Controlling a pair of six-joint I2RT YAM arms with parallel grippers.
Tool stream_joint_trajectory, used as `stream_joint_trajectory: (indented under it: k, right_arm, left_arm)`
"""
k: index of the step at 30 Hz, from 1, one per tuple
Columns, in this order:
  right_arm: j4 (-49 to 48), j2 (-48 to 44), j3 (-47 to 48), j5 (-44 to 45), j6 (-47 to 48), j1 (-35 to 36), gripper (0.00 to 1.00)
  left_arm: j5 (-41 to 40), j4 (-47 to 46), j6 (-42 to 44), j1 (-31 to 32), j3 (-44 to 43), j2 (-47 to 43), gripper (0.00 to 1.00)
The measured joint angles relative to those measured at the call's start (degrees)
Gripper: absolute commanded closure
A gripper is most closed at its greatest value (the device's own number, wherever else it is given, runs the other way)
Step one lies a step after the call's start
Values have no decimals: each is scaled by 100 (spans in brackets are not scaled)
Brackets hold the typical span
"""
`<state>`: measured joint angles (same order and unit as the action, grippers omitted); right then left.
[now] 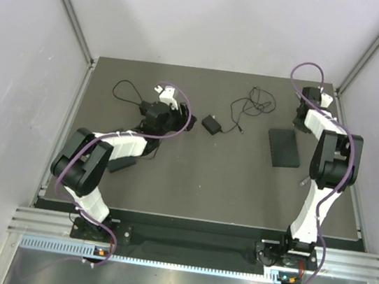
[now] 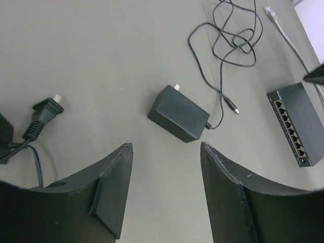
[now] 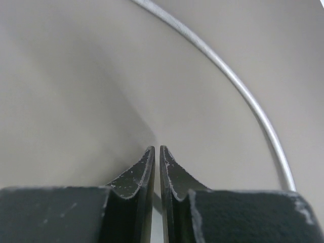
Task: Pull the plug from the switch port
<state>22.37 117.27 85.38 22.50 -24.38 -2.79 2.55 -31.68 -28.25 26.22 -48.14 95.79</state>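
The black switch [image 2: 298, 124] lies at the right of the left wrist view, its row of ports facing me with nothing plugged in. A grey cable ends in a clear plug [image 2: 271, 11] lying loose on the table beyond the switch. My left gripper [image 2: 166, 149] is open and empty, well above the table just short of a black power adapter [image 2: 179, 112]. Seen from the top, the left gripper [image 1: 186, 122] is left of the adapter [image 1: 212, 125] and the switch [image 1: 285, 148] lies mid-right. My right gripper [image 3: 157, 148] is shut with nothing visible between its fingers, beside the grey cable [image 3: 238, 83]; in the top view it [image 1: 300, 119] hovers behind the switch.
The adapter's thin black cord [image 2: 228, 40] coils behind it and ends in a barrel connector [image 2: 233, 106]. A black mains plug [image 2: 45, 114] with its cord lies at the left. White enclosure walls [image 1: 18, 54] close in the dark table [image 1: 225, 189] on both sides.
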Motion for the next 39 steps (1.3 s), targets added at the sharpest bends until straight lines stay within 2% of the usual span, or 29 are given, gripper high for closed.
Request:
stream_joint_trajectory:
  k: [5, 9, 25, 34, 39]
  right_arm:
    - [31, 409, 542, -354, 232, -9, 92]
    - [-26, 442, 566, -874, 299, 17, 93]
    - [-177, 33, -216, -2688, 442, 337, 94]
    - [-37, -1552, -1899, -2879, 476, 1322, 93]
    - [-9, -3206, -2774, -1547, -101, 1185, 91]
  left_arm:
    - [133, 2, -33, 0, -76, 127, 40]
    - [203, 2, -37, 0, -105, 175, 40]
    - [415, 7, -37, 0, -267, 280, 41]
    - [949, 50, 94, 122, -599, 490, 41]
    - [1318, 61, 223, 658, -1305, 918, 42]
